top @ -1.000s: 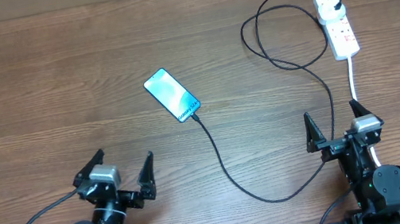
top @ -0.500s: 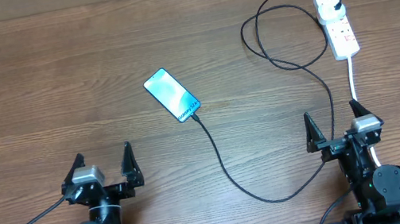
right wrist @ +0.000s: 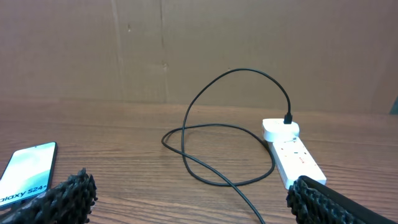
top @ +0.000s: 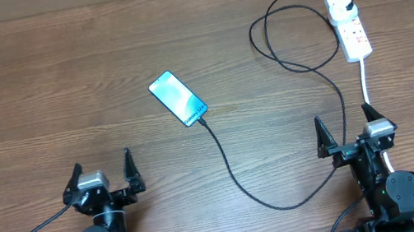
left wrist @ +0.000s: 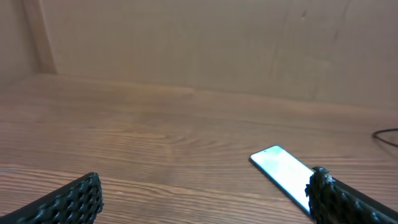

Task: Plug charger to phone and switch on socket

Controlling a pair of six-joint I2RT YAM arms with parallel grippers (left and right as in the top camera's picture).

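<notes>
Left tool [top: 102, 162] and right tool [top: 342, 121] stand wide open, empty. The charger [top: 233, 174] runs from phone [top: 178, 98] to socket [top: 349, 27] across the surface.

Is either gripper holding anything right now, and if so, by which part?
Nothing is held. The left gripper and the right gripper both stand open and empty; the phone lies untouched on the table.

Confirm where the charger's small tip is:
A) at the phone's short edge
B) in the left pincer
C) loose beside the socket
A: overhead, the charger runs into the phone at its near short edge; the left pincer is open and empty.
</notes>
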